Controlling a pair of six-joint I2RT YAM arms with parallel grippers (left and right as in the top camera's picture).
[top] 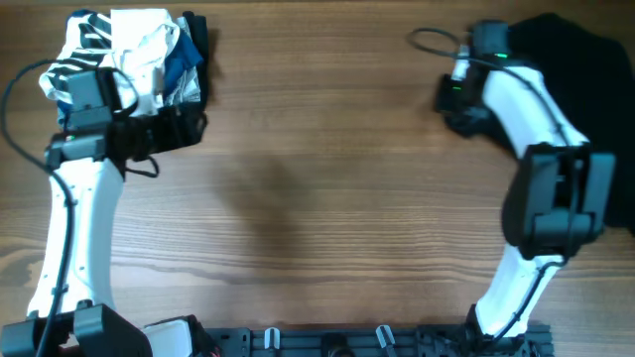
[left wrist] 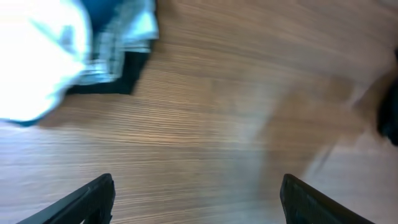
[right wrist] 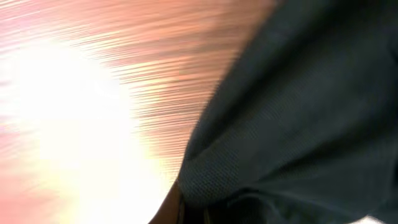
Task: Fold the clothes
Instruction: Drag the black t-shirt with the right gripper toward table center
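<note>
The black fabric garment (top: 575, 55) lies at the wooden table's (top: 327, 198) far right corner. My right gripper (top: 454, 104) sits at its edge, I judge to take it, though I cannot tell its opening. My left gripper (left wrist: 199, 199) hangs wide and empty beside the far-left pile of striped, white and blue clothes (top: 139, 50).

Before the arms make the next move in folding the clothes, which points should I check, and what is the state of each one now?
1. Left gripper open and empty: ok.
2. Left gripper apart from the pile of clothes: ok; in the left wrist view the pile lies ahead of the fingers.
3. Right gripper holding the black garment: cannot tell.
4. Black garment at the middle of the table, ready to fold: not ok; it lies at the far right edge.
5. Right wrist view usable: not ok; glare and blur.
</note>
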